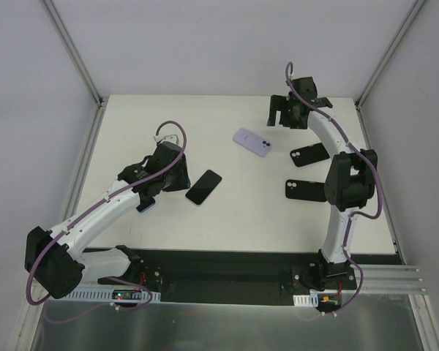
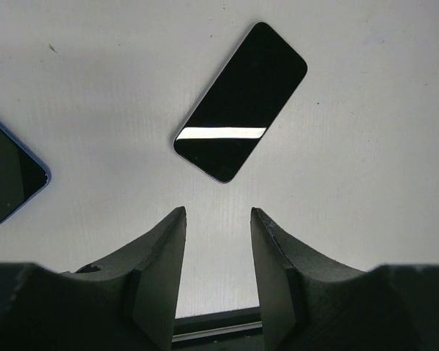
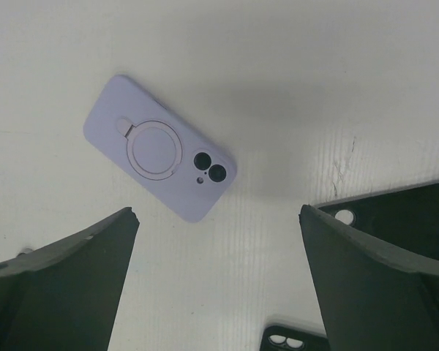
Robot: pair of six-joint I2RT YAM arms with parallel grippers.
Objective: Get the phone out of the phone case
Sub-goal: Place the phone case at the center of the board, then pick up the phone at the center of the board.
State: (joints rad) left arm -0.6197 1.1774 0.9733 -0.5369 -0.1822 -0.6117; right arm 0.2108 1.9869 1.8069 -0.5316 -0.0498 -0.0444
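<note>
A lavender phone case (image 1: 252,142) lies back up on the white table, with a ring on its back and dark camera lenses in its cutout; it also shows in the right wrist view (image 3: 157,146). My right gripper (image 1: 284,115) (image 3: 219,216) is open wide and empty, hovering right of and behind the case. A bare black phone (image 1: 203,187) (image 2: 240,102) lies screen up at mid-table. My left gripper (image 1: 177,178) (image 2: 218,219) is open and empty, just left of the black phone and not touching it.
Two empty black cases (image 1: 309,154) (image 1: 305,190) lie beside the right arm; they also show in the right wrist view (image 3: 410,212) (image 3: 293,340). A blue-edged phone (image 1: 146,205) (image 2: 7,175) lies under the left arm. White walls enclose the table.
</note>
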